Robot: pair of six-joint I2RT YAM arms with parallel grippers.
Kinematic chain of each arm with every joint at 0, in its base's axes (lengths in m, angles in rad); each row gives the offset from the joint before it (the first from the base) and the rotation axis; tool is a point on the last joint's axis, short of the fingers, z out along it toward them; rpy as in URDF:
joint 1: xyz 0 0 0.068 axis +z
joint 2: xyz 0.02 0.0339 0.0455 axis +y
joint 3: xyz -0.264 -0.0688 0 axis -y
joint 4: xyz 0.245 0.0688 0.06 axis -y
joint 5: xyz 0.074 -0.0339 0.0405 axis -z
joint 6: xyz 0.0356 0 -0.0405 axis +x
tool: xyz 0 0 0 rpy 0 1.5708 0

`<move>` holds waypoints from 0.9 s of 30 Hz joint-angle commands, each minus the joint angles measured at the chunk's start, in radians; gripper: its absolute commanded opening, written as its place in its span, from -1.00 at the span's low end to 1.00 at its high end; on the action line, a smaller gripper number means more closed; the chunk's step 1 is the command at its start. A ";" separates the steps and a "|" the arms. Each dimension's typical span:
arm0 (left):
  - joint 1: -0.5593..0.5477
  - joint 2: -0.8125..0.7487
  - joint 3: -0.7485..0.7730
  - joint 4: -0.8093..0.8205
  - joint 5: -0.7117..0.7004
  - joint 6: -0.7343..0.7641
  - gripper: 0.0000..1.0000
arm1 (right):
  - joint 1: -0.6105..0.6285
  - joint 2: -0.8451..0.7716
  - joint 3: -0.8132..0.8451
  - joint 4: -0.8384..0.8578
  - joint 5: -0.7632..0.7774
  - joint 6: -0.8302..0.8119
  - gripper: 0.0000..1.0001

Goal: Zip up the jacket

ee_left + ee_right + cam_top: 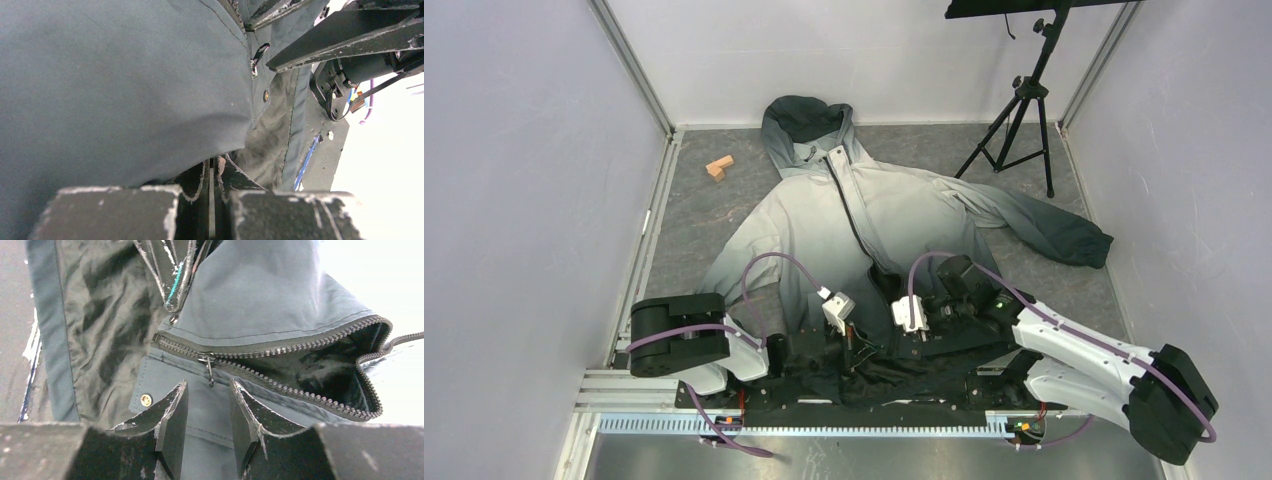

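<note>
The jacket (904,215) lies flat with its dark hood far and its charcoal hem by the arm bases. Its dark zipper (852,215) runs down the centre front. In the right wrist view the zipper slider (206,360) sits low by the hem, its pull tab (210,377) hanging, and the teeth (300,390) part to the right of it. My right gripper (208,385) is open, its tips just short of the tab, one on each side. My left gripper (212,165) is shut on the jacket's hem fabric (125,90). Both grippers, left (852,346) and right (880,336), meet at the hem.
A small wooden block (719,167) lies on the table at the far left. A black tripod (1022,115) stands at the far right. White walls close in the sides. A metal rail (804,425) runs along the near edge. A brass snap (146,400) sits left of the slider.
</note>
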 commanded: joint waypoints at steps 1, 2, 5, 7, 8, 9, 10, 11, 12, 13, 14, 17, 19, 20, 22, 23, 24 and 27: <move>0.008 -0.002 -0.005 0.028 -0.028 0.009 -0.96 | 0.000 0.022 -0.012 0.093 0.022 0.032 -0.19; 0.008 -0.003 -0.005 0.028 -0.028 0.009 -0.96 | 0.000 0.033 -0.007 0.097 0.011 0.034 -0.20; 0.009 -0.004 -0.007 0.031 -0.026 0.011 -0.95 | 0.000 0.062 0.004 0.103 -0.013 0.039 -0.24; 0.008 -0.005 -0.005 0.031 -0.025 0.012 -0.96 | 0.000 0.070 0.005 0.104 -0.024 0.041 -0.28; 0.008 -0.007 -0.005 0.031 -0.025 0.013 -0.96 | 0.000 0.072 0.004 0.108 -0.027 0.044 -0.28; 0.008 -0.007 -0.006 0.031 -0.025 0.013 -0.96 | -0.001 0.071 0.002 0.110 -0.030 0.045 -0.29; 0.009 -0.007 -0.005 0.031 -0.024 0.014 -0.95 | 0.000 0.069 0.002 0.113 -0.031 0.050 -0.30; 0.009 -0.007 -0.005 0.031 -0.025 0.014 -0.96 | 0.000 0.067 0.001 0.119 -0.028 0.056 -0.30; 0.009 -0.005 -0.005 0.031 -0.026 0.013 -0.95 | 0.000 0.067 0.000 0.123 -0.026 0.065 -0.31; 0.009 -0.006 -0.004 0.031 -0.025 0.014 -0.95 | 0.001 0.068 0.001 0.123 -0.027 0.067 -0.33; 0.008 -0.007 -0.004 0.031 -0.024 0.014 -0.95 | 0.002 0.067 0.002 0.125 -0.027 0.069 -0.34; 0.009 -0.007 -0.001 0.029 -0.023 0.014 -0.96 | 0.010 0.062 -0.005 0.136 -0.023 0.077 -0.36; 0.009 -0.007 0.000 0.028 -0.021 0.014 -0.95 | 0.016 0.061 -0.015 0.148 -0.012 0.082 -0.39; 0.009 -0.008 0.001 0.028 -0.020 0.013 -0.96 | 0.021 0.061 -0.019 0.159 -0.003 0.088 -0.39; 0.009 -0.008 0.001 0.028 -0.018 0.012 -0.95 | 0.030 0.064 -0.026 0.172 0.010 0.095 -0.42; 0.008 -0.009 0.001 0.028 -0.018 0.012 -0.95 | 0.035 0.067 -0.028 0.179 0.015 0.100 -0.44; 0.008 -0.009 0.001 0.029 -0.017 0.011 -0.96 | 0.041 0.071 -0.029 0.184 0.019 0.102 -0.45; 0.008 -0.010 0.001 0.028 -0.017 0.010 -0.95 | 0.056 0.077 -0.031 0.188 0.045 0.101 -0.57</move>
